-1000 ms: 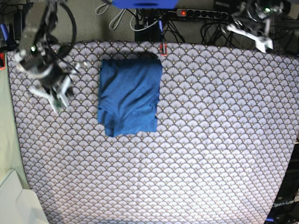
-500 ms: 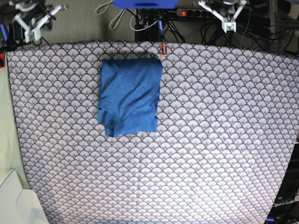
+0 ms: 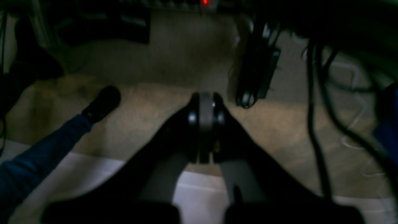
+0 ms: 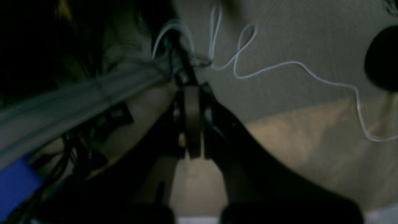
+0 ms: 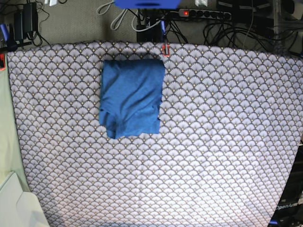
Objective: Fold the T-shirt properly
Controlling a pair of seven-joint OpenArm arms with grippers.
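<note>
The T-shirt (image 5: 131, 98) lies folded into a compact blue rectangle in the upper left-centre of the base view, resting on the scallop-patterned tablecloth (image 5: 213, 142) close to its far edge. Neither arm shows anywhere over the table in this overhead view.

The left gripper (image 3: 203, 130), seen from its own wrist camera, points at bare floor, its jaws pressed together with nothing between them. The right gripper (image 4: 192, 124) is likewise closed and empty, aimed at the floor and a tangle of white cable (image 4: 279, 67).

Judging by the neat bundle and both arms off the cloth, the folding itself appears complete and the arms still moving. If any move remains, it would call only for tidying the lower left corner of the bundle, where a small flap juts out of line.

Much is hard to read. Both wrist views are dark and blurred. A blue-clad leg with a dark shoe (image 3: 101, 104) enters the left wrist view from the lower left, probably a person standing by the rig, though the picture is too dim to be sure. The sleeves and collar are tucked out of sight inside the fold, and the small red object (image 5: 165, 49) at the cloth's far edge is too small to identify.
</note>
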